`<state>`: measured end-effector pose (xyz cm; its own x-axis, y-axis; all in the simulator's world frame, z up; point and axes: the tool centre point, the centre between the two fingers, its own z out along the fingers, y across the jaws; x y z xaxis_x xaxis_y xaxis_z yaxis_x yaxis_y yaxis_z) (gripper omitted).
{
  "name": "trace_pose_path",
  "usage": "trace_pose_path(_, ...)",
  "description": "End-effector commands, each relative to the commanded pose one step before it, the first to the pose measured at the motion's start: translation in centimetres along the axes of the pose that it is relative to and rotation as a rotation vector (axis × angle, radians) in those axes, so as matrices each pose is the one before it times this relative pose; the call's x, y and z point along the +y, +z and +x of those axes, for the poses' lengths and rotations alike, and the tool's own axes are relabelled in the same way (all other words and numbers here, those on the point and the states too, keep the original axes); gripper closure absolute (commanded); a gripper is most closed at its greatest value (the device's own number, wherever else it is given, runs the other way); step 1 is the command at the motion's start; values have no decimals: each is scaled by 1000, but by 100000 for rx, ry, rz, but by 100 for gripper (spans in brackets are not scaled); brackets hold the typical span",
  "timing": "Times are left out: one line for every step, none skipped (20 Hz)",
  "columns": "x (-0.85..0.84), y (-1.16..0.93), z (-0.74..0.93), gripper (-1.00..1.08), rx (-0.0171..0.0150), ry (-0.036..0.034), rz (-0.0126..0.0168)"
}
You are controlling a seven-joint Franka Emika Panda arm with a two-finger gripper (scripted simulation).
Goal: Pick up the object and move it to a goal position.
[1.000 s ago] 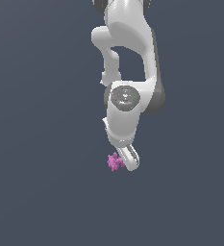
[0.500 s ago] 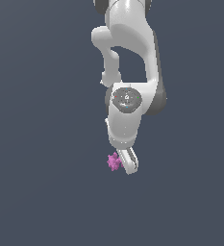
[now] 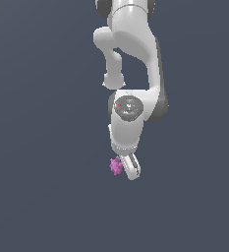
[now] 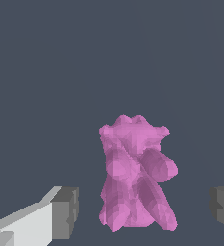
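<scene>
A: Diff vs 1.0 s ago?
B: gripper dropped slightly lower beside the object; wrist joint rolled a bit.
A: Object moved?
B: Marginally down-frame, if at all.

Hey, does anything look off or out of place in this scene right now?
Nothing stands out. The pink knobbly object sits intact between the open gripper fingers, with gaps on both sides in the wrist view. No spill or damage shows.
</scene>
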<state>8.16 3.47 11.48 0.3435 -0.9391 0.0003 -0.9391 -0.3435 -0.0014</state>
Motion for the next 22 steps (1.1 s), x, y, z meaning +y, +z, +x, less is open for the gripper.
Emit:
trace_pose_path(102,1462,-9,-92,-25,158,-159)
trace_pose_path(18,510,-5,-92,4,49,0)
trace_pose_path(15,431,1,-92,4,49,1)
trace_pose_path(0,353,-24,-92,0,0,0)
trace_pose_path(8,272,30,-92,4,69,2)
trace_pose_path(-14,196,-8,-92,0,0,0)
trace_pose_path(-22,117,0,-92,0,0,0)
trace_pose_path(-31,38,9,-92,0,0,0)
trace_pose_path(-39,-40,18,-92,0,0,0)
trace_pose_path(-32,-75,17,-92,0,0,0)
trace_pose_path(-22,-35,-35,-92,-20,-64,16)
trace_pose_path(0,0,0,108,0,0,0)
trace_pose_path(0,0,0,108,0,0,0)
trace_pose_path(0,0,0,108,0,0,0)
trace_pose_path(0,0,0,108,0,0,0)
trace_pose_path(0,0,0,108,0,0,0)
trace_pose_path(0,0,0,108,0,0,0)
trace_pose_path(0,0,0,108,0,0,0)
trace_pose_path(0,0,0,108,0,0,0)
trace_pose_path(0,0,0,108,0,0,0)
trace_pose_path(0,0,0,108,0,0,0)
trace_pose_path(14,26,7,108,-6,17,-45)
